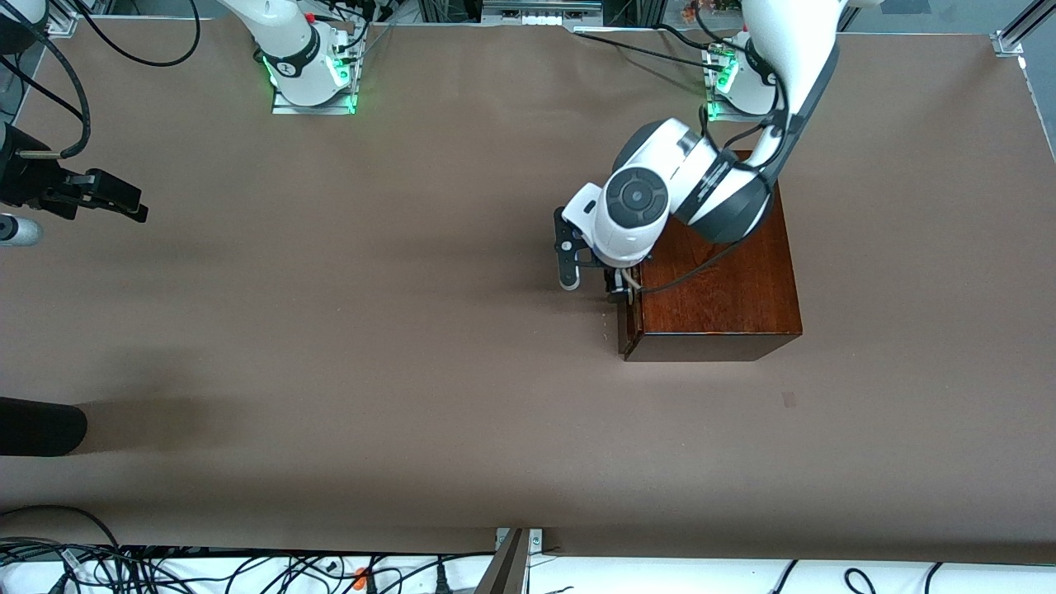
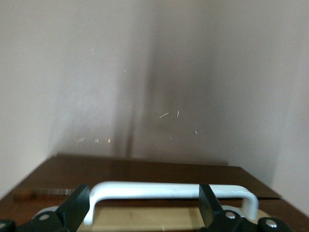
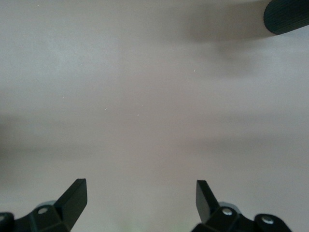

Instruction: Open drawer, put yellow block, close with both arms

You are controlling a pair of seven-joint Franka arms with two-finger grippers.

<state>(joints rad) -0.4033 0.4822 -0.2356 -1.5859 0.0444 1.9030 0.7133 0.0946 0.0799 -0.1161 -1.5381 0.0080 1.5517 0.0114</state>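
The dark reddish-brown wooden box (image 1: 718,289) stands toward the left arm's end of the table. Its drawer front (image 1: 627,330) faces the right arm's end. My left gripper (image 1: 591,289) hangs open right at that front. In the left wrist view the white bar handle (image 2: 169,190) lies between my open left gripper (image 2: 145,191) fingers (image 2: 79,203), against the dark front (image 2: 145,169), with a strip of pale wood beside it. My right gripper (image 1: 124,202) waits open at the right arm's end of the table, and shows empty over bare table in its wrist view (image 3: 140,186). The yellow block is out of view.
A black rounded object (image 1: 41,425) reaches in at the table edge at the right arm's end, nearer the front camera than my right gripper; it also shows in the right wrist view (image 3: 287,17). Brown table (image 1: 371,346) spreads between the box and that edge.
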